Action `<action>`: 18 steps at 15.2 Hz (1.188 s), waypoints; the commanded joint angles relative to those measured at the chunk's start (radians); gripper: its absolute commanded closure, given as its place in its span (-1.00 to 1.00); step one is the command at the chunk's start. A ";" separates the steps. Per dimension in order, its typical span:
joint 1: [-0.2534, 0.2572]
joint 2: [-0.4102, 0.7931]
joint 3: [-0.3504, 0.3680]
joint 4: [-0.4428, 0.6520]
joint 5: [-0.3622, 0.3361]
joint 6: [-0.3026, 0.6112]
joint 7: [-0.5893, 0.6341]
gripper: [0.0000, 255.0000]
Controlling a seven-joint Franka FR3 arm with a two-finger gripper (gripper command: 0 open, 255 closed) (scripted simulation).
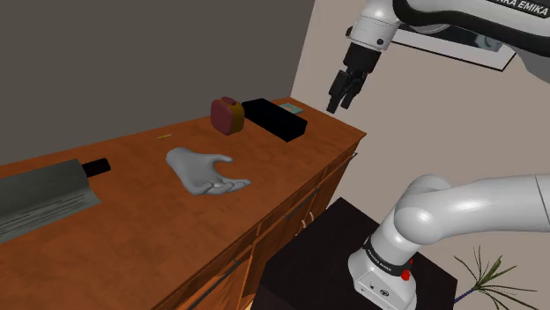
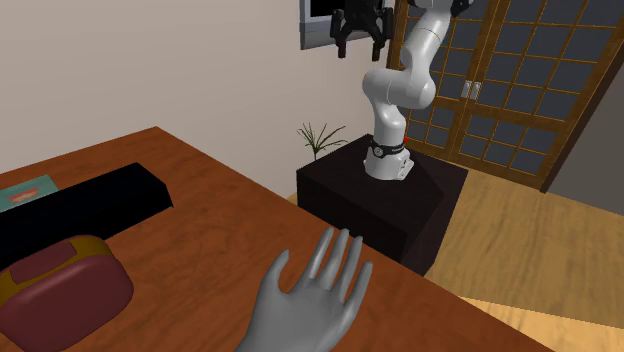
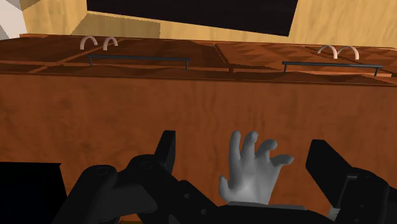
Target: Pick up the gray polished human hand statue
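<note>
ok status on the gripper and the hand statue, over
Black two-finger gripper open, empty, high above the desk's edge. Grey hand statue on the brown wooden desktop, untouched. Dark red rounded case and black box sit apart from it.

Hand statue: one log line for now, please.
black gripper: jaws open, raised high | grey hand statue: lying untouched on brown wooden table

Bare counter [image 1: 132,231] rings the hand statue [image 1: 204,172]. The red case [image 1: 227,115] and black box [image 1: 275,118] stand well apart from it, and the air above is open.
</note>
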 commanded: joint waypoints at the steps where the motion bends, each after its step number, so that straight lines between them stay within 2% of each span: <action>1: 0.000 0.000 0.000 0.000 0.000 0.000 0.000 -1.00; 9: 0.001 0.254 0.061 0.011 -0.022 0.203 0.009 -1.00; 18: -0.003 0.587 0.124 0.121 -0.090 0.375 0.049 -1.00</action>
